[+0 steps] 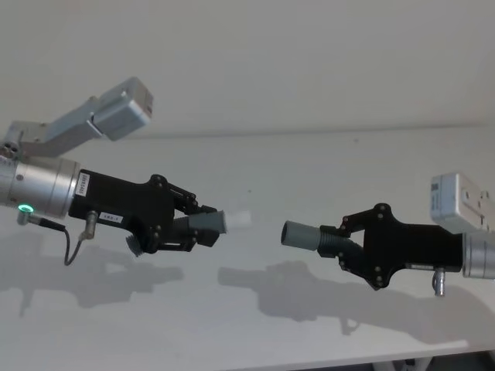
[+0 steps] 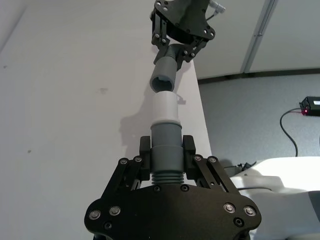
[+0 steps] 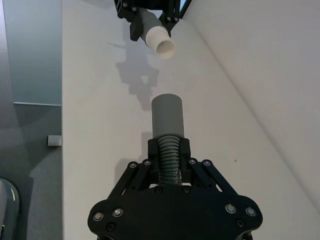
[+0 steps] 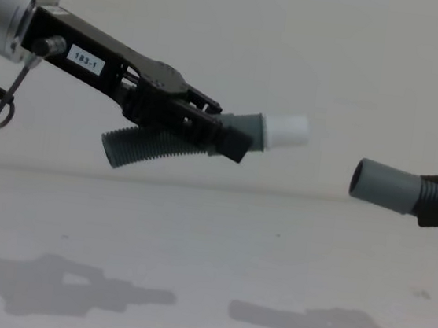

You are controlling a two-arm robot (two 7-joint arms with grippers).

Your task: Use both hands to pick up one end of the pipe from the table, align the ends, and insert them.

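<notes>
Both hands hold pipe pieces in the air above the white table [image 1: 255, 332]. My left gripper [image 1: 203, 226] is shut on the grey cuff of one ribbed piece [image 4: 146, 146], whose white plug tip [image 4: 284, 130] points right and slightly up. My right gripper [image 1: 334, 236] is shut on the ribbed part of the other piece, whose open grey cuff [image 1: 300, 235] faces left. A short gap separates the two ends, with the white tip a little higher than the cuff [image 4: 383, 185]. From the left wrist, the white tip [image 2: 164, 107] lines up just short of the open cuff [image 2: 163, 80].
Shadows of both arms lie on the table [image 4: 193, 248] below. A plain wall rises behind the table. Beyond the table's side edge, a black box [image 2: 311, 105] with a red light and a cable sits on the floor.
</notes>
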